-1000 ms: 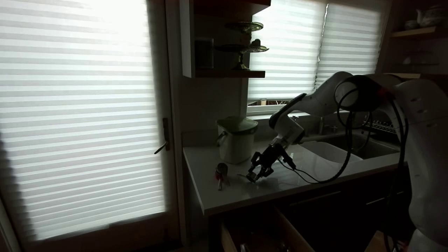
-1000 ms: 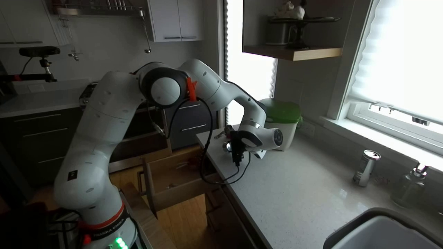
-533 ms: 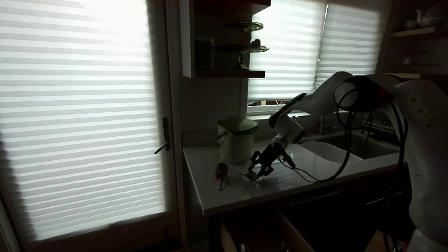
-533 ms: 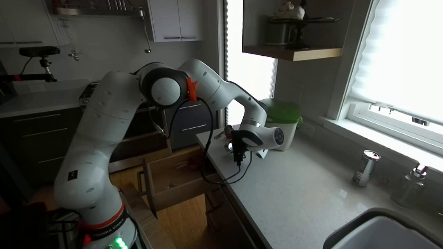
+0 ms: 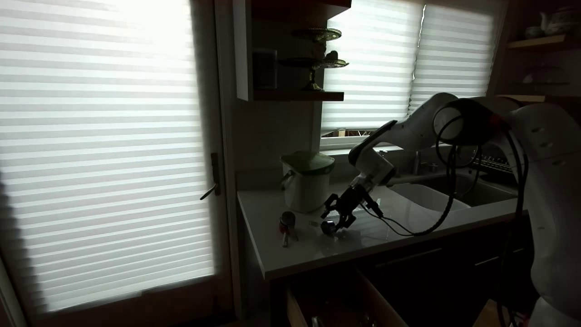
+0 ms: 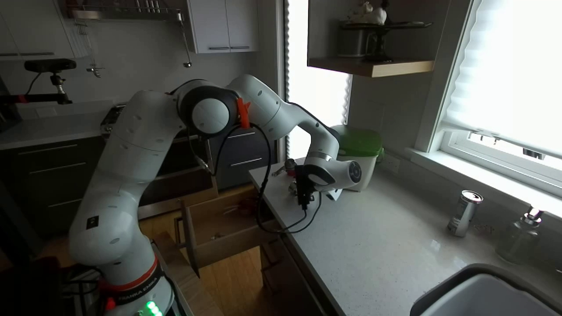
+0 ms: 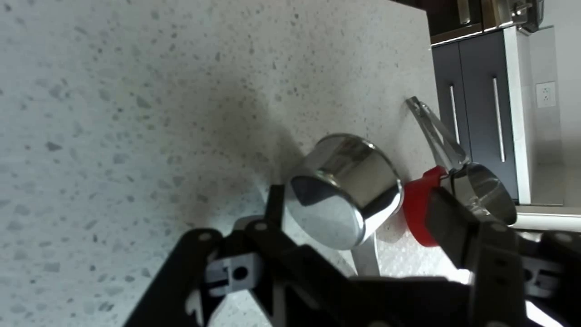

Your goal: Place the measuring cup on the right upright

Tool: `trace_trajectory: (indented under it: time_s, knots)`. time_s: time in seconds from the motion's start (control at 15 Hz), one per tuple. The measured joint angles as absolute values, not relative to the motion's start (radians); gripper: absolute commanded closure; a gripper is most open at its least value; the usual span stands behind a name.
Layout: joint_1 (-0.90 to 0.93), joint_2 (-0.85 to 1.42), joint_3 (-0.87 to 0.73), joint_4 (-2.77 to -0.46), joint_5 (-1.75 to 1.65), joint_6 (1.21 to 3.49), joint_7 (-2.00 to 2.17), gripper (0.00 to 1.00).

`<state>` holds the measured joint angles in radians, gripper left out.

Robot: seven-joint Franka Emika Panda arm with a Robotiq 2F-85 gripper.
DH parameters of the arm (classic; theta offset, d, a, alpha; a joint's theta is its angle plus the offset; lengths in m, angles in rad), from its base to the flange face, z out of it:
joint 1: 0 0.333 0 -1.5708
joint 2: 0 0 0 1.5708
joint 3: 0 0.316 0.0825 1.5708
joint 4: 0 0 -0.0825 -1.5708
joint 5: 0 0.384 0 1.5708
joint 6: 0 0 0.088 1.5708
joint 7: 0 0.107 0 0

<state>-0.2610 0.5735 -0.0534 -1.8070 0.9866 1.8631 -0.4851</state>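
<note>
- We read FRANKA EMIKA in pale capitals on the black band (image 6: pixel 137 289) low on the robot arm (image 6: pixel 147 131), in an exterior view.
- On the same arm, a small dark label (image 6: pixel 92 222) bears a mark too tiny for us to read.
- Markings on the silvery can (image 6: pixel 463 216) are too blurred for us.

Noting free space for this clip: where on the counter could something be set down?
Widest: the counter bordered by the canister, can, pump bottle and pale tub. Smaller: the strip between the red cup and the open drawer. Crowded: around the gripper, measuring cup and red cup.
</note>
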Motion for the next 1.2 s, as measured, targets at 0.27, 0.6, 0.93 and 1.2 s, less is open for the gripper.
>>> trace_trajectory:
  time_s: [0.27,0.6,0.93,1.2]
  knots:
    - [-0.252,0.564,-0.06,-1.804,0.977,1.892,-0.475,0.0]
    - [-0.208,0.494,-0.09,-1.812,0.808,2.022,-0.431,0.0]
    - [-0.13,0.325,-0.086,-1.896,0.526,2.114,-0.331,0.0]
    - [-0.057,0.209,-0.069,-2.006,0.27,2.214,-0.192,0.0]
